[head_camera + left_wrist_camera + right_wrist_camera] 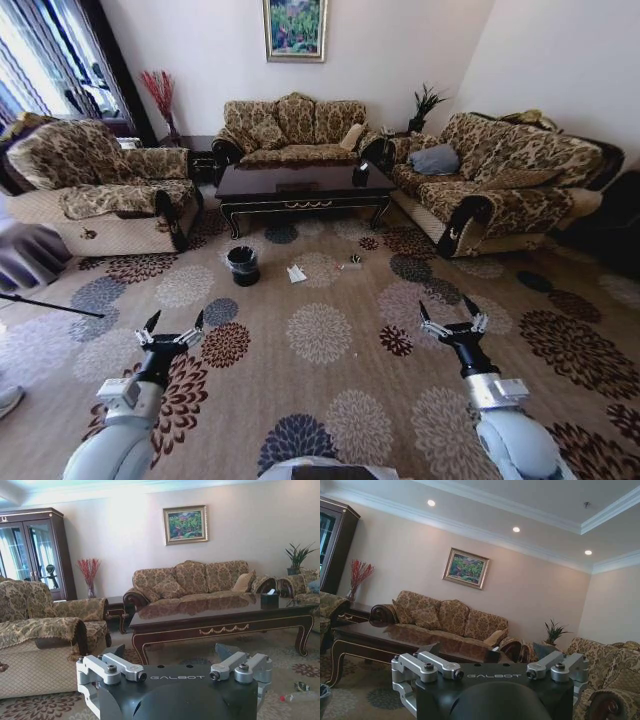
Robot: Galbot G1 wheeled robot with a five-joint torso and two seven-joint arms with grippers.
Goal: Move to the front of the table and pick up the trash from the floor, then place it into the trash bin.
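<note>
grey metal, dark fingertips: left hand [170,330] raised low over the carpet [320,400] on the robot's left, fingers spread wide, nothing between them. right hand [452,322] the same on the right side, spread wide and empty, at about the same reach forward. both well short of the litter.

straight ahead from the hands, out across open carpet, and roughly midway between them: white paper piece [296,273] on the floor, long side angled a little toward the tabletop. just to its right, near but apart, small dark bit [354,260] with a pale scrap beside it; too small to tell more. on the left wrist view, a clear plastic bottle with a red cap [300,697] lying flat on the floor near the table's right leg, long axis roughly along the table front, with a small dark object [301,685] just beyond it.

left of the paper, near it and standing upright on the carpet: trash bin [242,264], black, liner round the rim. closer to the left hand's line than to the right's.

beyond all of this, table [300,185], long side facing the robot, litter and bin lying in front of its apron.

judged: neither arm can reach yet; a drive forward needed first. paper about equally placed for either hand, dark bit leaning toward the right, bin leaning toward the left.
</note>
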